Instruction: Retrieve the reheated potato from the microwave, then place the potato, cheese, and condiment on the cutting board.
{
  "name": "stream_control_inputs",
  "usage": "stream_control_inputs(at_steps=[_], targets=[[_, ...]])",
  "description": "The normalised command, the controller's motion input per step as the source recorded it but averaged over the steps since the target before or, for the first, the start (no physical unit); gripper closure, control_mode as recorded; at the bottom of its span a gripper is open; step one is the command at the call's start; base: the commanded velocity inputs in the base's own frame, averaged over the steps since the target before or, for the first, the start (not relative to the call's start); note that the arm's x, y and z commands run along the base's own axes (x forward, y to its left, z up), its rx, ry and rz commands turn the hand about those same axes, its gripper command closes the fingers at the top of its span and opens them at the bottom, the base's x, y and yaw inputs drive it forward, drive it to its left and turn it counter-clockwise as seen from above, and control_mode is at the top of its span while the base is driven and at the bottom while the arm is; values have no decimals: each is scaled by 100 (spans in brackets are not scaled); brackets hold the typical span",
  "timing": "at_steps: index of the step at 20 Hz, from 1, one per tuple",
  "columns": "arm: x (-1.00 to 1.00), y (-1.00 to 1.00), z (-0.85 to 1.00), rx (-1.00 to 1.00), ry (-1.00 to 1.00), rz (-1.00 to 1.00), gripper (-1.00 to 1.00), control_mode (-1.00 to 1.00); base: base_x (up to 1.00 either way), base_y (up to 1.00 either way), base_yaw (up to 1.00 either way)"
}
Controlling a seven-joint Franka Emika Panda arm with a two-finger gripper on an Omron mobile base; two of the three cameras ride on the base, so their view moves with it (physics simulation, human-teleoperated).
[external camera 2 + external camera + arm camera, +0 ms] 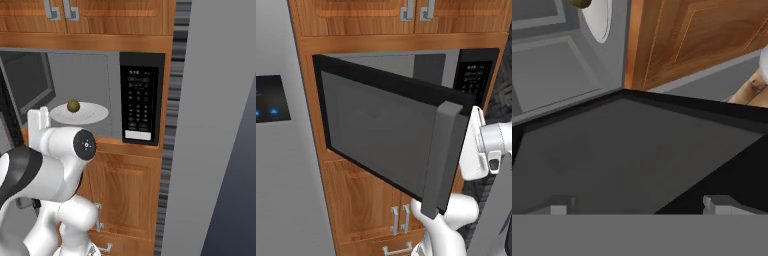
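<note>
The microwave [472,75] stands with its door [386,135] swung partly open to the left, the grey handle [441,160] nearest me. Inside, the potato [73,105] sits on a white plate [92,114]. In the hand view the potato [579,2] and plate [599,17] lie at the top left, beyond the dark door pane [637,160]. My gripper [639,207] is open, its fingertips [559,209] spread wide with nothing between them, close over the door's inner face. The cheese, condiment and cutting board are out of view.
A grey fridge with a dark screen [271,97] stands left of the microwave. Wooden cabinets [130,190] lie above and below it. A grey wall panel [215,125] closes off the right side. The open door juts out between my arm and the fridge.
</note>
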Motion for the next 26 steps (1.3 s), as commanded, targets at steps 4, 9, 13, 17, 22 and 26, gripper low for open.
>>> stream_control_inputs(at_steps=[4, 9, 13, 17, 22, 26], targets=[[-50, 55, -15, 0, -1, 6, -100, -100, 0, 0, 0], [-54, 55, -19, 0, -4, 5, -100, -100, 0, 0, 0], [-61, 55, -21, 0, -9, 3, -100, -100, 0, 0, 0], [-59, 56, -24, 1, -13, 1, -100, -100, 0, 0, 0], [-50, 58, -29, 6, -15, 0, -100, -100, 0, 0, 0], [-42, 62, -34, 8, -18, 0, -100, -100, 0, 0, 0]])
